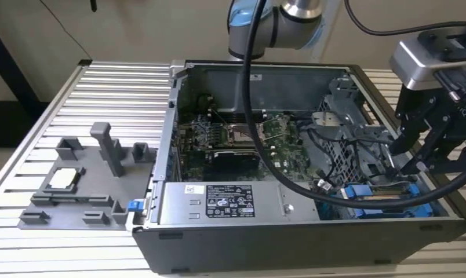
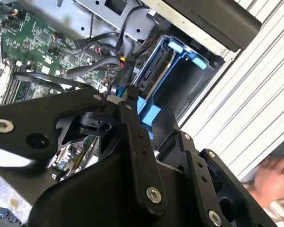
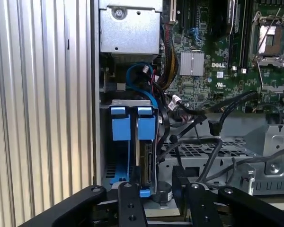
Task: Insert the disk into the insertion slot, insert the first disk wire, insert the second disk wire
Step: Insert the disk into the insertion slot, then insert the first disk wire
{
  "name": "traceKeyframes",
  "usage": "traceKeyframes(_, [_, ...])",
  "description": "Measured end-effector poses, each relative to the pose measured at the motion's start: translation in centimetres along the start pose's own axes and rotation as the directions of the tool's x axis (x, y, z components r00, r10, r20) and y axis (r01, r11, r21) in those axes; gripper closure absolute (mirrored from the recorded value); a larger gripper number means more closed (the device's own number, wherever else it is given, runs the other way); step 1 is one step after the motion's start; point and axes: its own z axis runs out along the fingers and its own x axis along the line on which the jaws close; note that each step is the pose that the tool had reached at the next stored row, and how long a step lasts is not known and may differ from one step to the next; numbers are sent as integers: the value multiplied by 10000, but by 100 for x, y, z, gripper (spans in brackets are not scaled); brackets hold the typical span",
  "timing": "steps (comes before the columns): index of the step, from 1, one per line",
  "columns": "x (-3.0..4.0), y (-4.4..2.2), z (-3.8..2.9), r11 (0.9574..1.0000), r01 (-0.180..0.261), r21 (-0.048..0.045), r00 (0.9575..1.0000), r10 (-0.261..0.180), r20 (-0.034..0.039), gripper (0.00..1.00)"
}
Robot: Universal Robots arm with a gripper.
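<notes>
Two black fingers (image 2: 128,116) of the gripper (image 2: 114,98) look partly open, as far as I can make out in the second wrist view, over the blue-ended plug of the disk wire (image 2: 126,75). The wire's dark lead runs up past the tips.

Just past them I see the disk (image 3: 145,163), on edge in its blue carrier and seated inside the insertion slot (image 3: 128,101). A second blue tab (image 3: 120,124) stands just beside the disk's own.

Beyond the bay, loose black cables (image 3: 213,123) trail over the perforated cage (image 3: 203,150) toward the green motherboard (image 1: 233,130). In the exterior view the grey power-supply box (image 1: 229,202) lies along the near wall of the open computer case (image 1: 295,240), to the exterior view's left of the bay.

The case rests on the slatted table (image 1: 117,81), and a grey fixture (image 1: 86,185) sits close beside it on the exterior view's left. A person's hand (image 2: 274,177) rests by the table's edge. The arm (image 1: 276,23) rises behind the case.
</notes>
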Motion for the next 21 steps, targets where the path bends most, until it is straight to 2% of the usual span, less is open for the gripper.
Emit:
traceKeyframes(2, [-4, 0, -1, 10000, -3, 4, 10000, 3, -2, 60])
traceKeyframes(3, [-12, 1, 0, 10000, 13, 48, 10000, -13, -2, 60])
traceKeyframes(5, [-19, 0, 1, 9996, 107, 274, 9999, -107, 6, 60])
traceKeyframes(7, [-24, 0, 1, 9982, 201, 568, 9998, -202, 20, 60])
traceKeyframes(9, [-39, 1, 10, 9967, 309, 748, 9995, -311, 23, 60])
traceKeyframes(10, [-45, 0, 12, 9963, 387, 771, 9992, -391, 30, 60])
traceKeyframes(15, [-90, 0, 19, 9936, 861, 727, 9962, -868, 70, 60])
traceKeyframes(18, [-153, 0, 32, 9929, 943, 723, 9954, -951, 76, 60])
traceKeyframes(21, [-168, 2, 54, 9927, 954, 732, 9953, -962, 78, 60])
